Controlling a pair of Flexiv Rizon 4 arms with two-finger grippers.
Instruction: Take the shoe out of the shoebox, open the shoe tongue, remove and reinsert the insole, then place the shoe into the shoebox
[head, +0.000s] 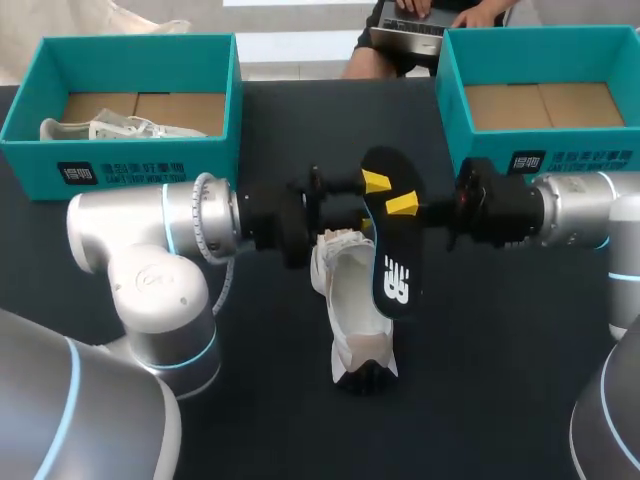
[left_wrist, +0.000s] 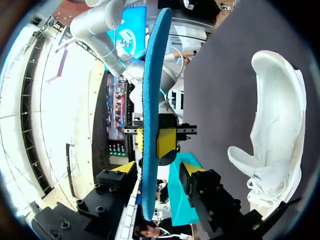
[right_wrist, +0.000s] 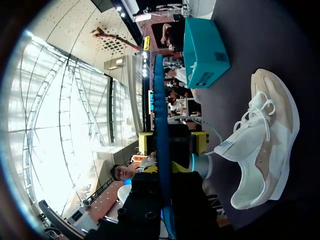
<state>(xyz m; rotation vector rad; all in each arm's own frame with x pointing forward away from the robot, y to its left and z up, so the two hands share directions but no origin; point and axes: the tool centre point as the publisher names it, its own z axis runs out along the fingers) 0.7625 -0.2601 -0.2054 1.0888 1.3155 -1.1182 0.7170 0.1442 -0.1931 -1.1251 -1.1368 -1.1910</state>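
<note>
- Insole, black on its upper face and blue beneath, hangs in the air just above the shoe, not touching it.
- Right gripper has its 2 yellow-tipped fingers pressed together on the insole, 1 on each face, near the end that lies farthest from the shoe's sole.
- Left gripper stands spread wide from the other side. The insole passes edge-on between its 2 fingers, and both seem to stand clear of it, though the angle makes the nearer gap hard to judge.
- Shoe is white with beige panels and stands on its sole on the dark table, laces loose, with its laced end directly below the 2 grippers.
- 2 teal shoeboxes stand beyond the shoe at the table's far edge, well apart from it.
- Left shoebox, on the left arm's side of the shoe, holds a second pale shoe on its cardboard floor.
- Right shoebox, on the right arm's side of the shoe, shows only cardboard inside.
- Insole carries a white logo toward its lower end, and each shoebox front bears a dark printed label.
</note>
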